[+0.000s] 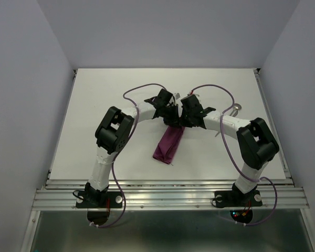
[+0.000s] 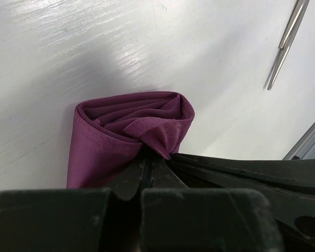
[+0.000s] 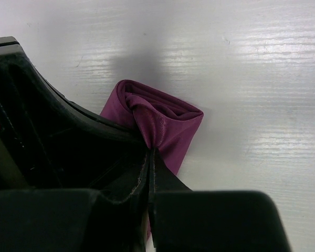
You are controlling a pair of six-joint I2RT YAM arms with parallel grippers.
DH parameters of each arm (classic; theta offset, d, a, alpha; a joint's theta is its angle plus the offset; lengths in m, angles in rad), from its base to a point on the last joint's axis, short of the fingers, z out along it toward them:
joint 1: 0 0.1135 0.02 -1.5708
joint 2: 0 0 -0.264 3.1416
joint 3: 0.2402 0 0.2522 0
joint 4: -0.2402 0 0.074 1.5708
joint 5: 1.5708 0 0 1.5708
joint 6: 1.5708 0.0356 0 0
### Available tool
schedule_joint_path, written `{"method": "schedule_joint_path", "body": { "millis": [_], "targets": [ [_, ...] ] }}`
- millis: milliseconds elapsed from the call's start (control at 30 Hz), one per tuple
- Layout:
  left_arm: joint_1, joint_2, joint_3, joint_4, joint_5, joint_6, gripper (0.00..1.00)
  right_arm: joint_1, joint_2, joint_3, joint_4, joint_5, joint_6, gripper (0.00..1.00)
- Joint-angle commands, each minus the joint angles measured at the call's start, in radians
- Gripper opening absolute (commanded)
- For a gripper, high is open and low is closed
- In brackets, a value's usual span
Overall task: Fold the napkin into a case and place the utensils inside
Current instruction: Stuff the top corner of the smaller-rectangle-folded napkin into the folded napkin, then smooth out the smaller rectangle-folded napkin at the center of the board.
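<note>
A white surface seen from above, with pale walls on three sides and a metal rail along the near edge. Two robot arms reach inward and meet over the middle.

One plum-purple case, a narrow folded strip of cloth, lies near the centre of the surface. It runs diagonally from the meeting point of the arms back toward the near edge. Its far end sits right under both sets of fingers.

In the left wrist view, the left fingers are closed together, pinching a small peak of cloth at the case's layered end. In the right wrist view, the right fingers are likewise pressed shut on a raised pinch of the same end. The two grips sit just beside each other, and the rest of the case lies flat on the surface.

Of the utensils, the overhead view shows one silver spoon on the surface to the right, near the right arm and well apart from the case. The left wrist view shows two slender silver handles lying side by side beyond the case. I cannot tell which is the spoon's handle.

The case lies well away from every edge. Bare surface spreads to its left and along the far side, while the right side holds the spoon.
</note>
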Motion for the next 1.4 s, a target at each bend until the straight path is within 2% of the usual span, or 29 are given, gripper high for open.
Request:
{"method": "schedule_joint_path", "body": {
  "millis": [0, 67, 233, 433, 700, 833, 1133, 1367],
  "targets": [
    [-0.005, -0.060, 0.021, 0.021, -0.001, -0.004, 0.00, 0.009, 0.003, 0.007, 0.013, 0.008, 0.008, 0.04],
    [-0.005, -0.067, 0.013, 0.018, -0.001, -0.004, 0.00, 0.009, -0.001, 0.010, 0.013, 0.011, 0.008, 0.09],
    [-0.005, -0.103, 0.007, -0.020, -0.004, 0.009, 0.00, 0.009, -0.035, 0.014, 0.006, 0.020, 0.001, 0.32],
    [-0.005, -0.148, -0.006, -0.091, -0.039, 0.049, 0.00, 0.009, -0.082, 0.013, -0.014, 0.040, -0.008, 0.44],
    [-0.005, -0.233, -0.068, -0.111, -0.051, 0.065, 0.00, 0.009, -0.154, -0.059, -0.022, 0.066, 0.028, 0.47],
    [-0.002, -0.280, -0.155, -0.100, -0.073, 0.063, 0.00, 0.009, -0.194, -0.119, -0.020, 0.035, 0.064, 0.46],
    [0.023, -0.418, -0.338, -0.080, -0.129, 0.057, 0.00, 0.009, -0.205, -0.257, 0.133, -0.158, 0.149, 0.39],
    [0.049, -0.481, -0.402, -0.080, -0.159, 0.048, 0.00, 0.009, -0.145, -0.288, 0.211, -0.268, 0.165, 0.36]
  ]
}}
